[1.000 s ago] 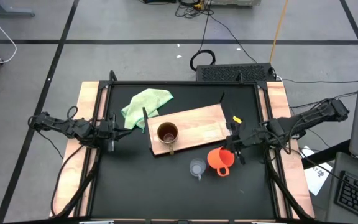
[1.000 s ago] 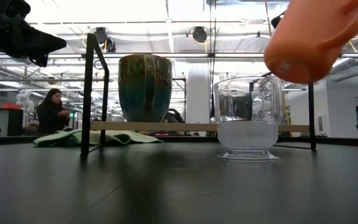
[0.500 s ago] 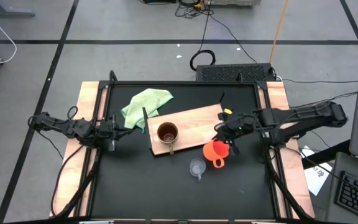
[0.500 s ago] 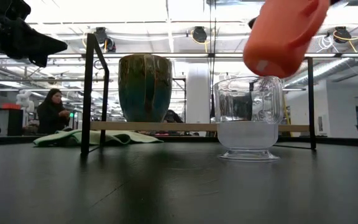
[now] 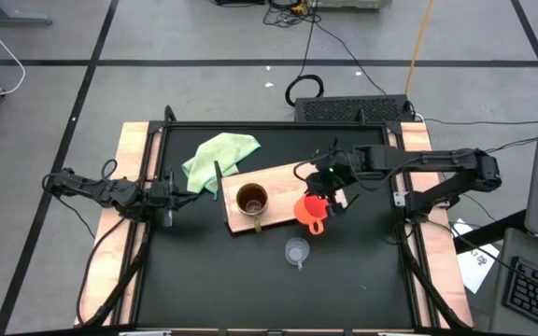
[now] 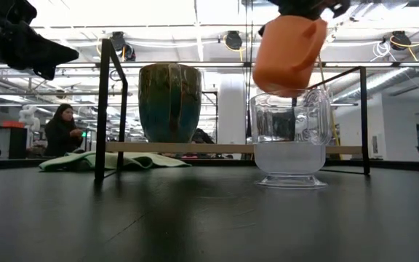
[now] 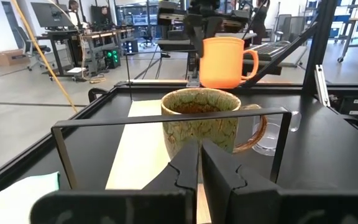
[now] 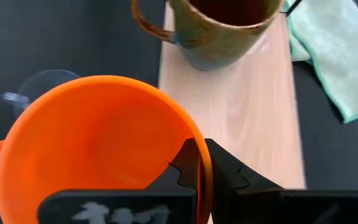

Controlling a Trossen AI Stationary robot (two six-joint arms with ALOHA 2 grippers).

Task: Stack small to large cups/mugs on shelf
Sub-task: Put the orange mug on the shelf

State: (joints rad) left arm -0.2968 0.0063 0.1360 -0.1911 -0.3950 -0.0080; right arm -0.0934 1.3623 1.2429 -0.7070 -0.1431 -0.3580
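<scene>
Fingers [image 8: 191, 163] of your right gripper [image 5: 323, 189] pinch the orange cup [image 5: 311, 210] by its rim, holding it in the air over the shelf [image 5: 283, 182] edge. Brown mug [image 5: 251, 201]: upright on shelf. Glass cup [image 5: 295, 252]: on table [image 5: 204, 280], near shelf. Your left gripper [image 5: 170, 192]: clenched empty at table's left side, beside green cloth [image 5: 218, 154].

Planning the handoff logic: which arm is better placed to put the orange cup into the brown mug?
Right. Its end effector already grips the orange cup by the rim, in the air beside the brown mug. The left end effector waits shut at the table's edge.
</scene>
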